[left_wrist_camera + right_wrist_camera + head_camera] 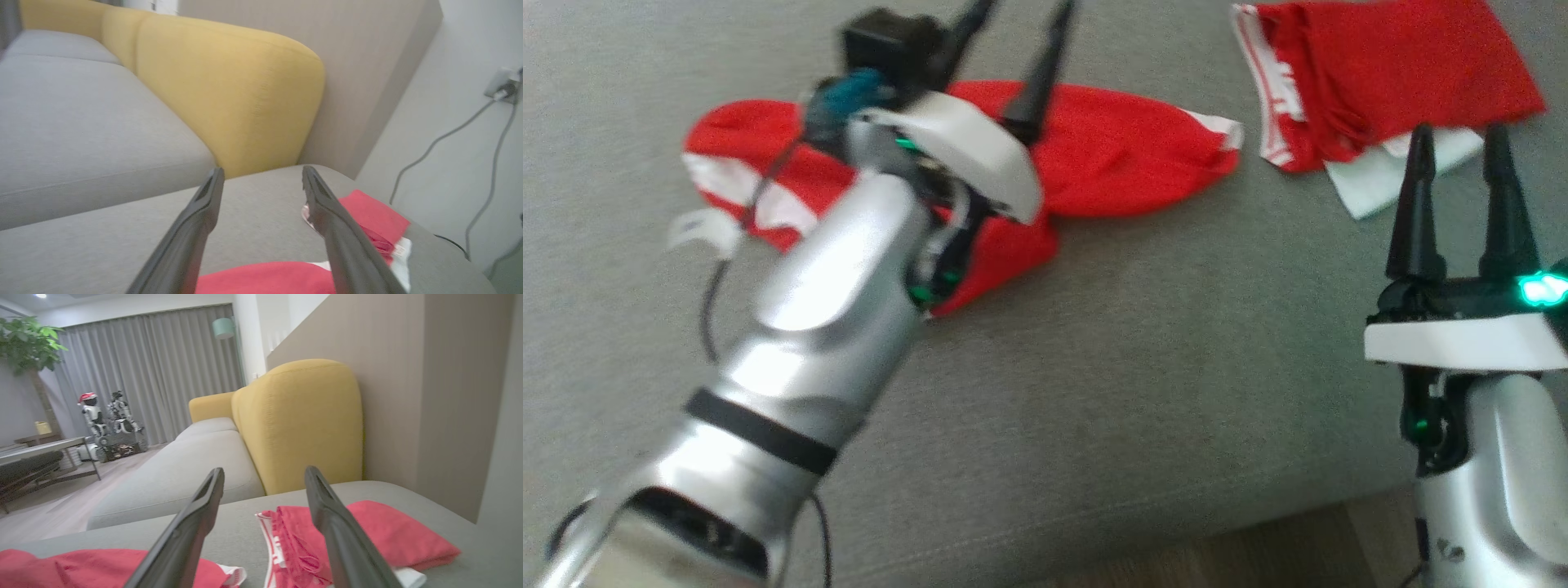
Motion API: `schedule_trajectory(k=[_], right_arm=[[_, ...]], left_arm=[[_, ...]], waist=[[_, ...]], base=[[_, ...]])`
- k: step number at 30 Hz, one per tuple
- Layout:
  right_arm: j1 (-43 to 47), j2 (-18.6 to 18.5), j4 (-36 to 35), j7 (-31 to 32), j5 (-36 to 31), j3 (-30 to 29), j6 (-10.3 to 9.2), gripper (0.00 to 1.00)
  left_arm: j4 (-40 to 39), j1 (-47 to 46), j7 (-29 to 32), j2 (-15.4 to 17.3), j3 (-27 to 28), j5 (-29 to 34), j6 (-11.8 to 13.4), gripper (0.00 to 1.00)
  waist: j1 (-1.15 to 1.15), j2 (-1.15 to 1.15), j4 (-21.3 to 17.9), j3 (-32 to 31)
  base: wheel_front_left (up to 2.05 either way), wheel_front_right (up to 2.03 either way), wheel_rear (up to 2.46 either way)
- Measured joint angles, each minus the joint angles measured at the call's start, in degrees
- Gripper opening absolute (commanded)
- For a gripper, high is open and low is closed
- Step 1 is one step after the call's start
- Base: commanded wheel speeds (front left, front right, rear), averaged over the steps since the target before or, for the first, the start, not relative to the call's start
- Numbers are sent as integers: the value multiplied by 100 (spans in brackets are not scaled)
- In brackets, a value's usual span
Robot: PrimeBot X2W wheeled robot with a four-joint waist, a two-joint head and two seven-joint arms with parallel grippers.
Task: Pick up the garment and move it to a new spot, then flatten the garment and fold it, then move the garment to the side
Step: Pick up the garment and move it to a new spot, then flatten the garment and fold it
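In the head view, at far left, I saw the silver left forearm (825, 310) reaching up across the crumpled red fabric garment with white trim (1119, 155) and covering its middle section. I checked the left pincer (262, 171) in the left wrist view. Both dark fingers stood spread wide, bare seat showed between them, and nothing was gripped. The red cloth lay beneath the fingers at that view's bottom edge, but I could not tell whether it touched them.

The garment lay bunched on the flat grey woven sofa seat (1143, 343), left of centre, with its white-trimmed end pointing right. Just beside that end, across a narrow strip of grey seat, lay a folded red fabric garment with a white lettered band (1405, 57). It rested partly on a flat white cloth (1388, 175), whose corner stuck out below it.

At lower right, the right pincer (1462, 143) pointed up the head view. I read its two fingers as wide apart and holding nothing. In the right wrist view they pointed over the folded garment towards the rounded yellow upholstered backrest (302, 424). The head view was blurred around the left wrist, so I could not resolve finer detail there.
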Motion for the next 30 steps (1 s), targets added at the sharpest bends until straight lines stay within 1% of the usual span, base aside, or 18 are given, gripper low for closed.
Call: schedule_trajectory(k=[4,8,10,13,16,19,21,24,26,27,28,29,30], right_arm=[[130,-1,3,4,-179,152,0,100],[353,0,26,136,-341,299,0,100],[466,0,33,203,-344,337,0,100],[598,0,75,283,-394,367,0,100],[718,0,125,326,-399,430,0,100],[860,1,168,366,-404,482,0,100],[921,0,178,391,-435,521,-1,100],[945,-1,176,488,-434,719,-1,100],[944,-2,196,661,-392,1012,0,100],[944,-23,220,802,-326,1261,-1,100],[944,-64,233,909,-259,1548,0,100],[915,-145,290,1114,-36,2047,0,100],[883,-204,337,1217,49,2230,0,100]], left_arm=[[-89,221,-125,433,477,-112,42,100],[-546,994,-133,820,896,-121,83,100],[-922,1524,-154,926,1110,-94,94,100],[-1443,2335,-168,979,1414,65,140,100],[-1887,3138,-168,896,1729,224,193,100],[-2189,3797,-168,619,2075,300,177,100],[-2248,4047,-168,422,2250,396,124,100],[-2264,4128,-168,268,2416,602,-36,100],[-2272,4117,-168,203,2475,739,-113,100],[-2272,4117,-168,170,2520,790,-140,100],[-2271,4117,-168,134,2586,810,-174,100],[-2230,4115,-168,81,2659,869,-230,100],[-2202,4114,-168,63,2683,903,-275,100]], waist=[[0,0,394,-179],[0,0,829,-369],[0,0,1037,-457],[0,0,1315,-583],[0,0,1529,-718],[0,0,1698,-830],[0,0,1789,-885],[0,0,1903,-933],[0,0,1958,-935],[0,0,1974,-916],[0,0,1987,-885],[0,0,2016,-827],[0,0,2035,-808]], base=[[0,0,0],[0,0,0],[0,0,0],[0,0,0],[0,0,0],[0,0,0],[0,0,0],[0,0,0],[0,0,0],[0,0,0],[0,0,0],[0,0,0],[0,0,0]])
